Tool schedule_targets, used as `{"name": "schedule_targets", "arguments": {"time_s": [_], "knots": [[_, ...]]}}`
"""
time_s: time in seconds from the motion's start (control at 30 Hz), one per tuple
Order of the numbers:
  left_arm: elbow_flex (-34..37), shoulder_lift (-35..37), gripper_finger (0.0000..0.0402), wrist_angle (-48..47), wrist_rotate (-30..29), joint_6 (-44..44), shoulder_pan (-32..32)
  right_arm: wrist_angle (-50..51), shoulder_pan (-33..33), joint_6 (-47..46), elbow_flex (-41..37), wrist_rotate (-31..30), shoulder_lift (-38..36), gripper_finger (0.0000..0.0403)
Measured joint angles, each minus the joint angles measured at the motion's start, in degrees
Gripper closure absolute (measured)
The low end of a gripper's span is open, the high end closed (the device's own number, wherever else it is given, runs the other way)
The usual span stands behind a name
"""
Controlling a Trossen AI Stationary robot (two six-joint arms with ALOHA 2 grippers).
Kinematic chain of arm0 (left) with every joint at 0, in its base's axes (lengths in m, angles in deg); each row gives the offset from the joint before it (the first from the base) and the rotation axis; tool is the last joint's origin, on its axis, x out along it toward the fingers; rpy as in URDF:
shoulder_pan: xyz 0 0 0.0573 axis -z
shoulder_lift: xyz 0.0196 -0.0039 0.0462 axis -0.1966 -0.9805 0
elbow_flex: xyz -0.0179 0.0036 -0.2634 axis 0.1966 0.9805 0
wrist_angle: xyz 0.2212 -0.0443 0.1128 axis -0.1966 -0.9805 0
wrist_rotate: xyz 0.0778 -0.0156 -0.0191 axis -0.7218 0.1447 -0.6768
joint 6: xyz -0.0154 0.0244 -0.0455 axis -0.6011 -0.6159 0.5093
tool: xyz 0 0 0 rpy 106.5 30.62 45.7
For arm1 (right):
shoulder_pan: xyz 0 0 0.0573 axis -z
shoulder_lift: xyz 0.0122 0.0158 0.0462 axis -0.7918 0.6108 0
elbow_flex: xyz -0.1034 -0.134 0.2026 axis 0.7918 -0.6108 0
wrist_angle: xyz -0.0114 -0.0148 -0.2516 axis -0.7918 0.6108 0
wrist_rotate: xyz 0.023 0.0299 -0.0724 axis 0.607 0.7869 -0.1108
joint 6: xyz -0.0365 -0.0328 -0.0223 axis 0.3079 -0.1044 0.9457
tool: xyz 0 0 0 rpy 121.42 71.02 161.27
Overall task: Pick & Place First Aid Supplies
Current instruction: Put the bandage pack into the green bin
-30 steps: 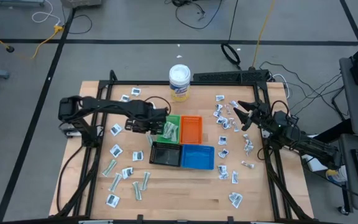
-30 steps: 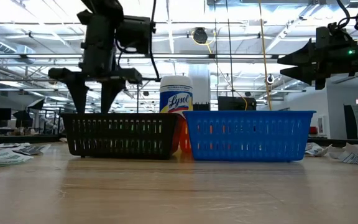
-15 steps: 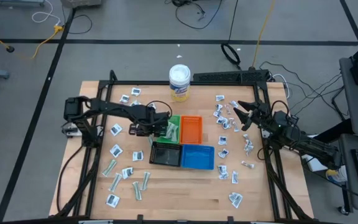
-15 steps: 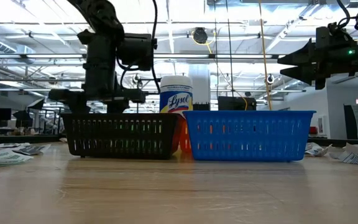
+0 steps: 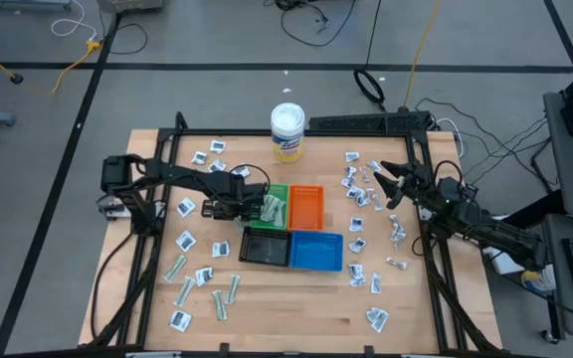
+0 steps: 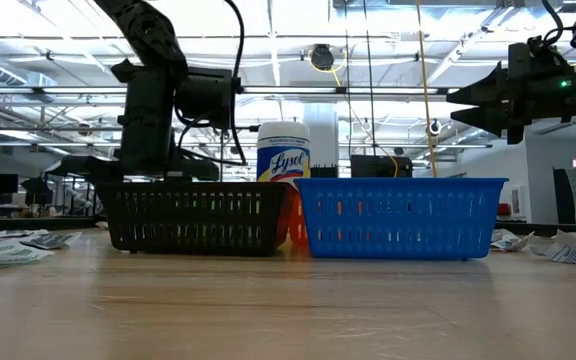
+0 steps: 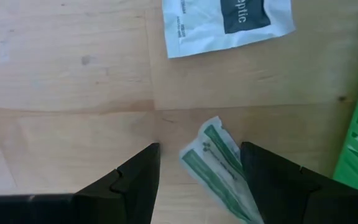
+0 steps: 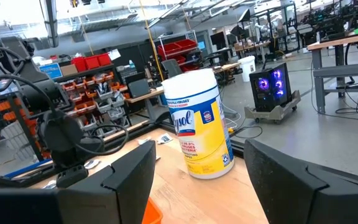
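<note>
My left gripper [image 7: 199, 149] points straight down at the table just left of the green tray [image 5: 275, 207]. It is open, one finger on each side of a pale wrapped strip with green stripes [image 7: 216, 171] that lies flat on the wood. A white packet with dark print [image 7: 225, 22] lies a little beyond it. In the low view the black tray [image 6: 193, 215] hides its fingertips. My right gripper [image 5: 384, 184] waits open in the air at the table's right side, pointing level.
The orange [image 5: 306, 206], black [image 5: 266, 246] and blue [image 5: 316, 251] trays stand grouped mid-table beside the green one. A white-lidded yellow tub [image 5: 287, 131] stands at the far edge. Packets lie scattered at the right [image 5: 361, 194] and strips near the left front [image 5: 197, 283].
My left gripper has come straight down toward the table beside the green tray, its fingertips sinking out of sight behind the black tray in the low view. Its fingers stay open.
</note>
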Motion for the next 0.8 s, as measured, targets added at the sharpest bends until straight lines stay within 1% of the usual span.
{"name": "schedule_targets", "arguments": {"time_s": [0.13,0.23,0.37,0.57,0.6,0.8], "knots": [[0.13,0.21,0.0181,0.94,0.08,0.04,0.28,0.00,0.00,-0.01,0.00,0.00,-0.02,0.0161],[0.14,0.22,0.0211,1.08,0.15,-0.04,0.29,0.00,0.00,0.00,-0.02,0.00,0.00,0.0161],[0.14,0.22,0.0271,1.06,0.53,-0.97,0.29,0.00,0.00,-0.01,0.00,0.00,-0.02,0.0161],[0.28,0.61,0.0377,0.56,0.51,-2.38,0.29,0.00,-0.01,-0.01,-0.01,0.01,-0.02,0.0161],[0.30,1.04,0.0388,0.61,0.82,-2.61,0.29,0.00,0.00,-0.01,-0.02,0.00,-0.02,0.0161],[0.25,5.52,0.0397,0.16,0.97,-3.43,0.19,0.00,0.00,-0.01,-0.01,0.00,-0.01,0.0161]]}}
